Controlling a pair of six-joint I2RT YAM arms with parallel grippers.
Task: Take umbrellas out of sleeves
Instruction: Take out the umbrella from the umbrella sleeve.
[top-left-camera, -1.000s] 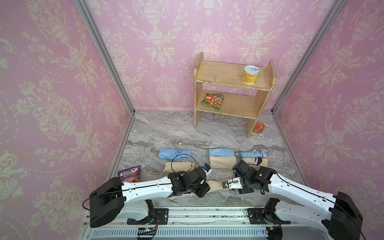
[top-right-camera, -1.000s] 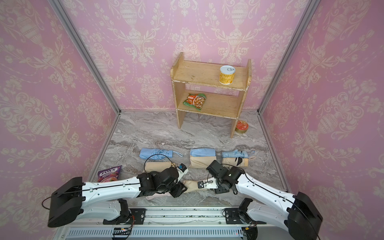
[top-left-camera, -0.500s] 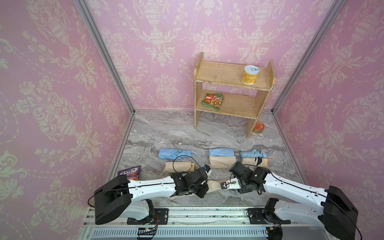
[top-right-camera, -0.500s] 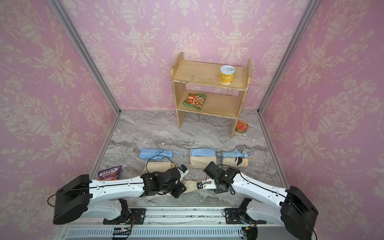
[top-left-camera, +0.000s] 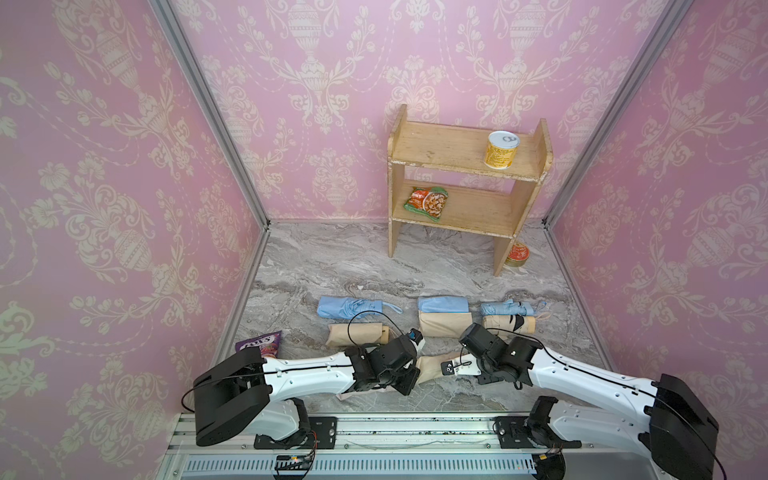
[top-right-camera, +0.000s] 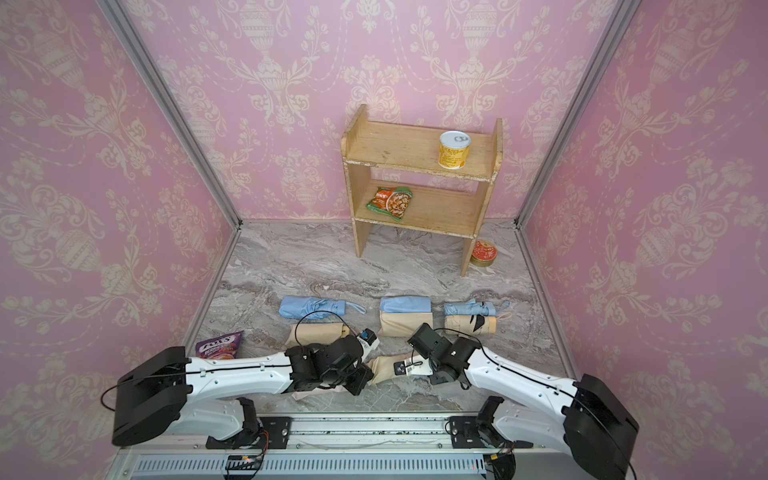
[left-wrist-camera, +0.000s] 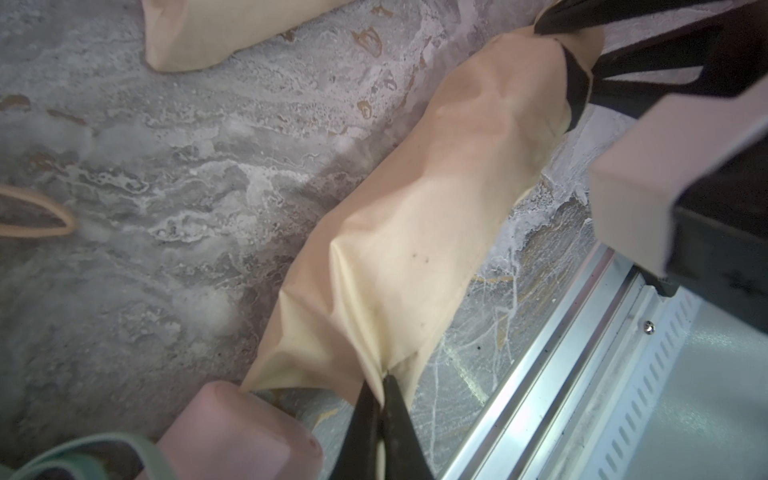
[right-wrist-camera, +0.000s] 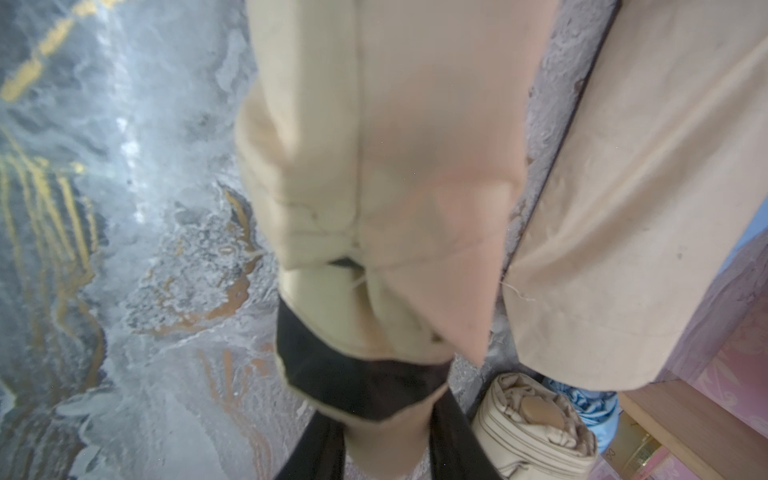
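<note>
A cream sleeve (top-left-camera: 432, 365) (top-right-camera: 384, 368) (left-wrist-camera: 415, 208) lies near the table's front edge between my two grippers, with an umbrella inside it. My left gripper (top-left-camera: 413, 376) (left-wrist-camera: 381, 376) is shut, pinching a fold of fabric at the sleeve's closed end. My right gripper (top-left-camera: 451, 368) (right-wrist-camera: 384, 415) is shut on the cream umbrella's stubby end (right-wrist-camera: 386, 440). That end sticks out of the sleeve mouth past a black band (right-wrist-camera: 357, 374). Behind them lie a bare blue umbrella (top-left-camera: 505, 308) and a bare cream umbrella (top-left-camera: 509, 323).
Flat blue (top-left-camera: 442, 304) and cream (top-left-camera: 444, 324) sleeves lie mid-row; filled blue (top-left-camera: 349, 307) and cream (top-left-camera: 357, 332) ones lie left. A pale pink handle (left-wrist-camera: 237, 428) sits by my left fingers. Purple candy bag (top-left-camera: 259, 345), wooden shelf (top-left-camera: 461, 187), red tin (top-left-camera: 517, 253), front rail (left-wrist-camera: 582, 353).
Both grippers have closed over the last second: the left pinched onto the sleeve's end, the right narrowed onto the umbrella's end. The arms have shifted only slightly.
</note>
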